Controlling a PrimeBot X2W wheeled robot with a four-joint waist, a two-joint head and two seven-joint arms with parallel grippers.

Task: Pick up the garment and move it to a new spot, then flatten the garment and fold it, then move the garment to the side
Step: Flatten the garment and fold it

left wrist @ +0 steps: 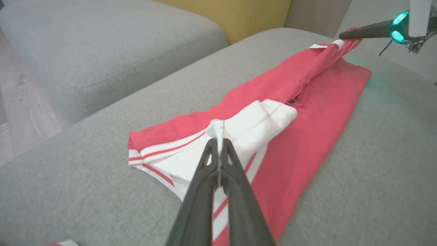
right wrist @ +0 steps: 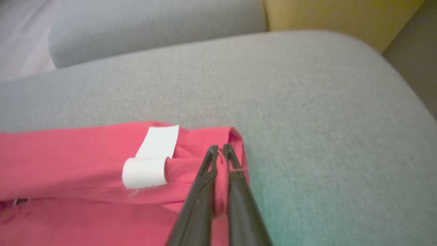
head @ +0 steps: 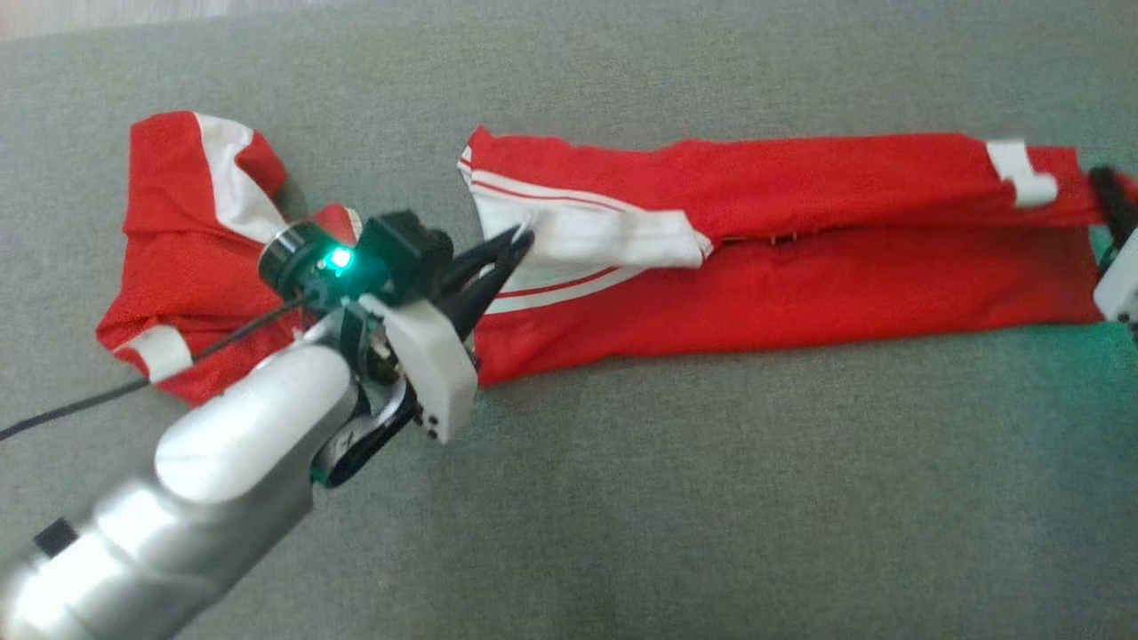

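As we pinch the red garment (head: pixel 800 231) at both ends, it lies stretched long across the grey cushion (head: pixel 711 498). Our left gripper (head: pixel 523 240) is squeezed tight on the white part at the left end. Our right gripper (right wrist: pixel 220 152) is squeezed tight on the red corner at the right end. We think this is the folding step. Next we should lift both ends together and fold evenly.

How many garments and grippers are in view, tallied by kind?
Garments: 2 (long garment, crumpled garment)
Grippers: 2 (left gripper, right gripper, the jaws of both shut on the long garment)
Total: 4
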